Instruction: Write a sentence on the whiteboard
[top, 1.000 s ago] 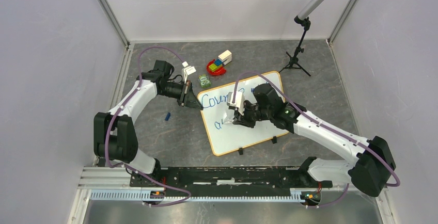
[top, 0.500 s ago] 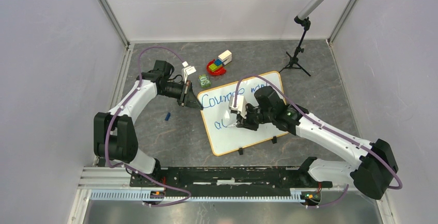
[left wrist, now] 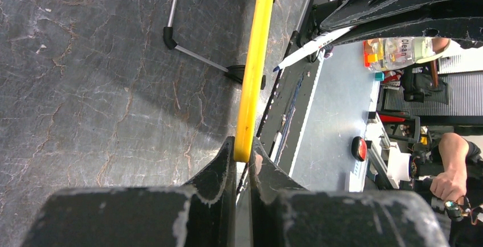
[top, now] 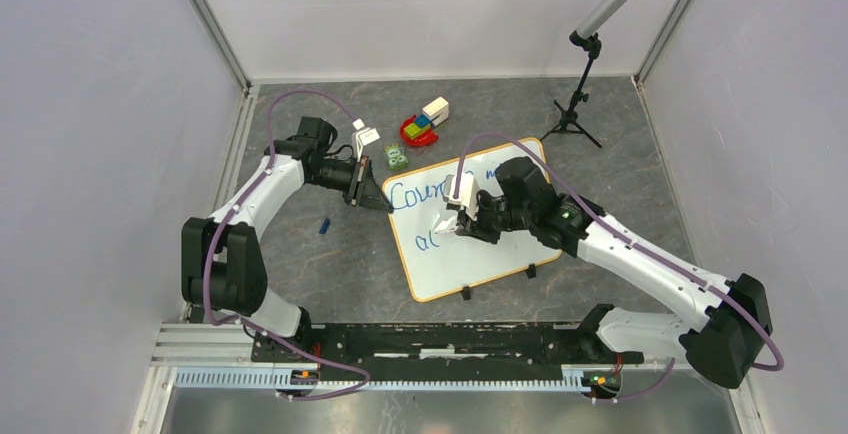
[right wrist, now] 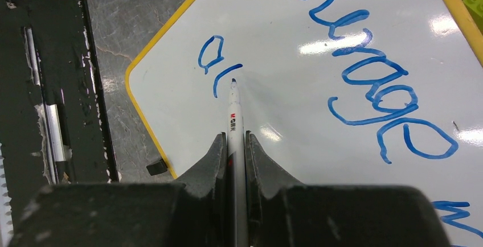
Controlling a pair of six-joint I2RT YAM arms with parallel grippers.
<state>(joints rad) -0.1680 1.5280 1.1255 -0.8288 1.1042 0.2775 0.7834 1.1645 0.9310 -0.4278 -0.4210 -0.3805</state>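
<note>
Your whiteboard (top: 478, 262) stands tilted on legs above the dark tabletop (top: 320, 264), skewed, near the middle. Your left jaws are clamped on its yellow rim (left wrist: 251, 82) at the far left corner. Your right jaws are pinched tight on a marker (right wrist: 234, 113), tip down at the board just beside the second line's first letters (an "a" and one more stroke). The sentence (top: 424, 194) reads "Courage" on its top line, with further blue strokes beyond it.

Plain white walls (top: 90, 104) enclosed a dark grey, veined tabletop (top: 340, 274) (cracked-stone pattern); a small black tripod (top: 572, 119) stood far right.
</note>
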